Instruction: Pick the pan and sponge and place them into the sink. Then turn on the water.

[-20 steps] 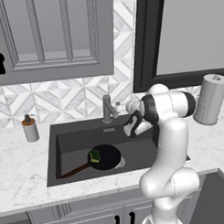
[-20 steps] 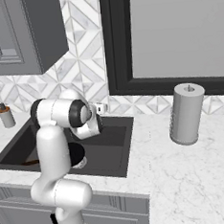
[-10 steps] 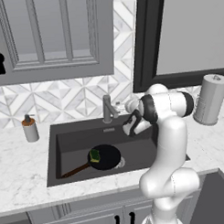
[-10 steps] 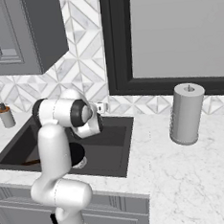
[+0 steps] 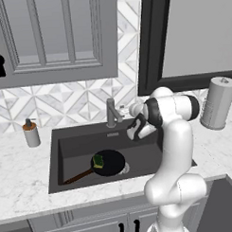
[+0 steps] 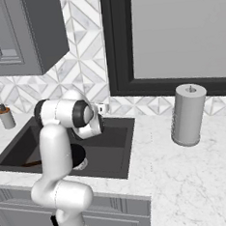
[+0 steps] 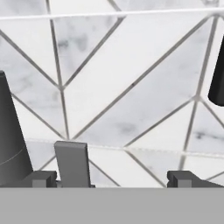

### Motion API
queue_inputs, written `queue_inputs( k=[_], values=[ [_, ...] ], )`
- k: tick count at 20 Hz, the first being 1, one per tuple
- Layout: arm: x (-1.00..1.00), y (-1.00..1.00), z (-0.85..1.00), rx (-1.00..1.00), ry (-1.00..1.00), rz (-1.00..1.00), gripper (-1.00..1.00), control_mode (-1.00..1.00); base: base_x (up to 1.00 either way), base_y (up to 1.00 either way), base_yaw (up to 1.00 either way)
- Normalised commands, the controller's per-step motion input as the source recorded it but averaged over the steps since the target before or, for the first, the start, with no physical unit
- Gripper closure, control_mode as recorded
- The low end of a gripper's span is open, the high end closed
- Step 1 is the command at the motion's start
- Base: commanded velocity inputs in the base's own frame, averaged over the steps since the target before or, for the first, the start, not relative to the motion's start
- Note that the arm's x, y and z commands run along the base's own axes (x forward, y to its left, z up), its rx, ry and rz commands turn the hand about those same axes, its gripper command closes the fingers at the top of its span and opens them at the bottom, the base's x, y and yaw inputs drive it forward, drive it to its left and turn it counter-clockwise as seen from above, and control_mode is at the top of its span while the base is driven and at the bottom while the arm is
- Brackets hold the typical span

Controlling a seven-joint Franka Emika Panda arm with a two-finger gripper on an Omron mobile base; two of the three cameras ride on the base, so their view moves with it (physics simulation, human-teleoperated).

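Jaws of the two-finger gripper [image 7: 118,179] stand spread wide with nothing between them, the dark finger tips [image 7: 43,178] rising at the bottom of the hand view before the white marble-patterned backsplash tiles [image 7: 131,87]. Just beside one finger tip stands a flat grey slab, the side lever [image 7: 73,164] of the grey metal faucet [image 5: 111,113], which is mounted at the middle of the back edge of the large rectangular dark grey sink [image 5: 66,143]; the hand hovers above the basin's back right part, so the lever lies close ahead and toward the faucet's side, upright across the gap between the tips. Below and well apart, on the basin floor near its front edge, the round black frying pan [image 5: 110,164] rests with its thin brown handle pointing toward the front left corner, and the small yellow-and-green sponge [image 5: 97,161] lies on the pan's left part. Both are in place, so turning on the water seems the remaining step; no stream runs.
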Motion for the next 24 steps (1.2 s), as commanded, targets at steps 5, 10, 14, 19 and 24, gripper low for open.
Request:
queue_inputs(
  k=[5,10,14,19,24],
  values=[
    [0.06,0.04,-0.1,0.0,0.0,0.0,-1.0,-1.0,0.0,0.0,0.0],
    [0.07,0.06,-0.09,0.0,0.0,0.0,-1.0,-1.0,0.0,0.0,0.0],
    [0.0,0.13,0.0,0.0,0.0,0.0,-1.0,-1.0,0.0,0.0,0.0],
    [0.0,0.1,0.0,0.0,0.0,0.0,-1.0,-1.0,0.0,0.0,0.0],
    [0.05,0.03,0.0,0.0,0.0,0.0,-1.0,-1.0,0.0,0.0,0.0]
  ],
)
